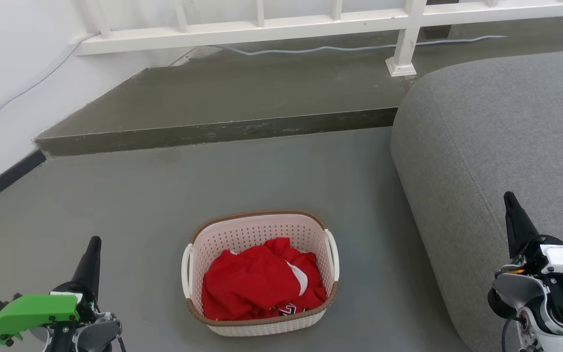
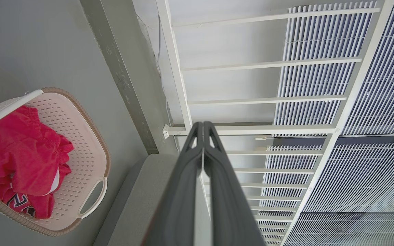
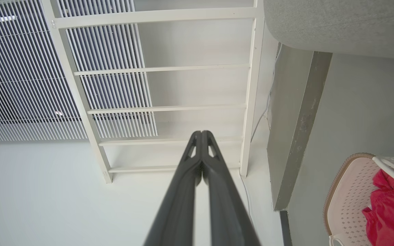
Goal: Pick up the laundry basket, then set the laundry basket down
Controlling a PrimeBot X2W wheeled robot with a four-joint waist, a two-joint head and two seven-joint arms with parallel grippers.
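The laundry basket [image 1: 281,230] stands on the grey floor in the lower middle of the head view, cream-white and perforated, with a brown rim and a white loop handle on each side. Red clothing [image 1: 262,278] lies inside it. My left gripper [image 1: 93,244] is at the lower left, well to the left of the basket and apart from it, fingers pressed together and holding nothing. At the lower right my right gripper [image 1: 510,198] is likewise shut and empty, over the sofa's edge. The basket [image 2: 87,147] lies at the left in the left wrist view beside my left gripper [image 2: 203,123]. Its rim [image 3: 351,191] shows at the right of my right gripper [image 3: 202,132].
A large grey sofa [image 1: 496,146] fills the right side, close to the basket's right handle. A raised dark step [image 1: 213,132] runs across behind the basket, with a white railing [image 1: 403,44] and a cable beyond it. A white wall [image 1: 3,73] stands at the left.
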